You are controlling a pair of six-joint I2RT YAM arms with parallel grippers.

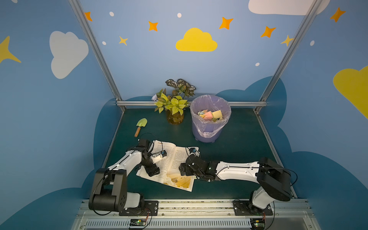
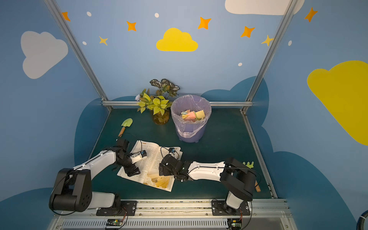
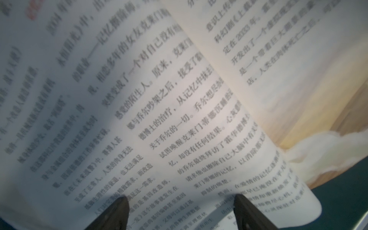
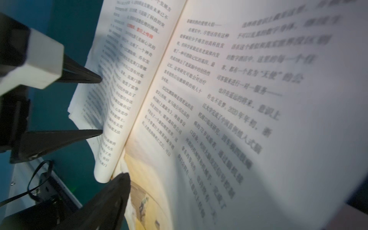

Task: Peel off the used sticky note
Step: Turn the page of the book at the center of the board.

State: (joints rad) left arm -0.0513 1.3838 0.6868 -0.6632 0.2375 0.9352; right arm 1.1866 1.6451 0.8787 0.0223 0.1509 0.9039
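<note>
Hovering with the left jaws spread wide and empty, tips at the outer edge of the raised, curling left page (image 3: 179, 119) of the open book (image 1: 175, 159); unable to tell whether touching the paper. Hanging likewise with the right jaws parted, gripping nothing, low over the lower part of the right page (image 4: 239, 99) near the spine. Seeing only one finger (image 4: 115, 199) of that pair in the right wrist view.

Finding no sticky note on either exposed page in any view. Judging it to be lying under a leaf not yet turned, or hidden beneath an arm; cannot tell which. Noting coloured paper squares (image 1: 211, 115) lying in the lined bin (image 1: 219, 133) behind the book on the desk (image 1: 239, 143); treating those as discards, not the target.

Expecting the note, once exposed, to be handling as thin, light, limp paper, held by a weak glue strip along one edge only. Advising a shallow pinch at a free corner, opposite the glued strip, then peeling low and back toward that strip while pressing the page flat with the other jaws. Warning against pinching the page along with the note: thin, easily creased, prone to tearing near the spine.
</note>
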